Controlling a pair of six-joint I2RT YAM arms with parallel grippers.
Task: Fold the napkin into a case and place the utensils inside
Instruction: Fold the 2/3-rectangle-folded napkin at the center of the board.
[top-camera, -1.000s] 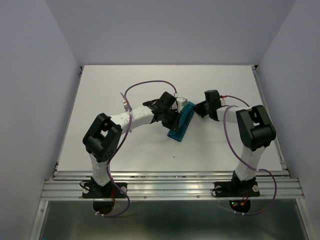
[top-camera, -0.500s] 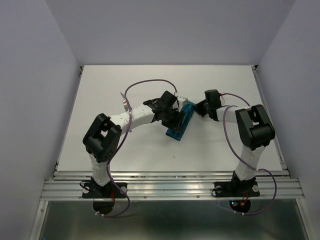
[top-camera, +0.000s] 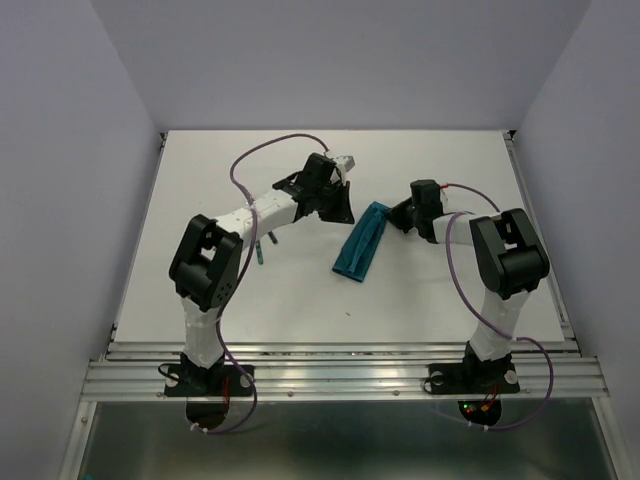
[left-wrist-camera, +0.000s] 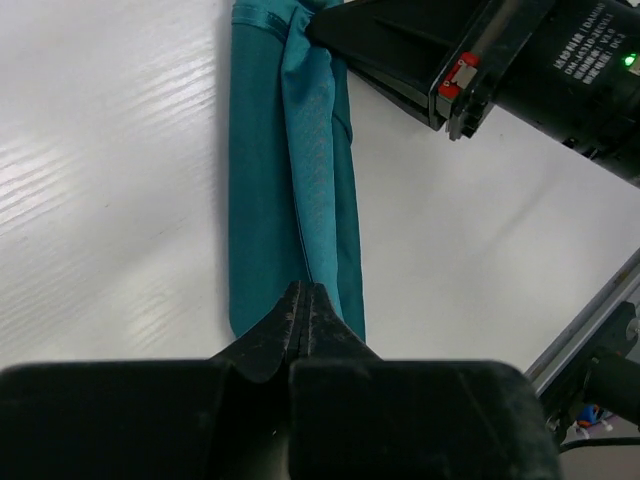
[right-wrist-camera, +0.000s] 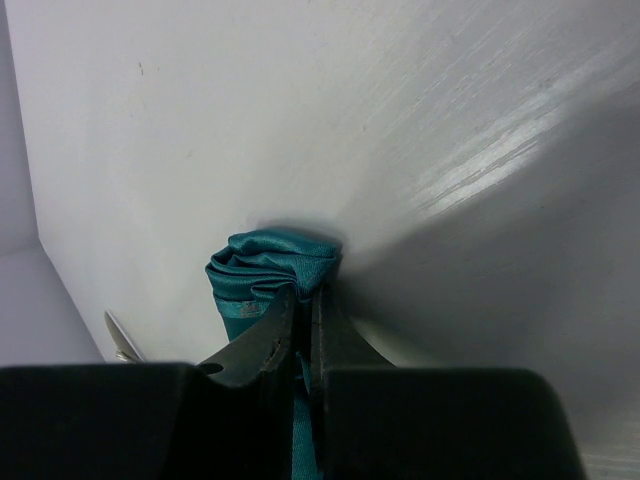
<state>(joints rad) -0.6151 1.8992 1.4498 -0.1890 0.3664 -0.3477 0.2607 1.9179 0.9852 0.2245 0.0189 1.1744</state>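
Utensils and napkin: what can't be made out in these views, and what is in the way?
- Top view: of the utensils only a thin teal sliver shows. The left arm crosses the rest, so their number is unclear.
- Right wrist view: a silver tip is cut off by the right gripper; which piece it is cannot be told.
- Left wrist view: the napkin has its far end hidden under the right gripper and its near end behind the left gripper.

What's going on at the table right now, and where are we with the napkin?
The napkin lies folded into a long narrow strip in the middle of the table. The right gripper is shut on its far end. The left gripper is shut with nothing in it and hangs just off the strip. A teal-handled utensil lies beside the left arm, not yet inside the napkin.
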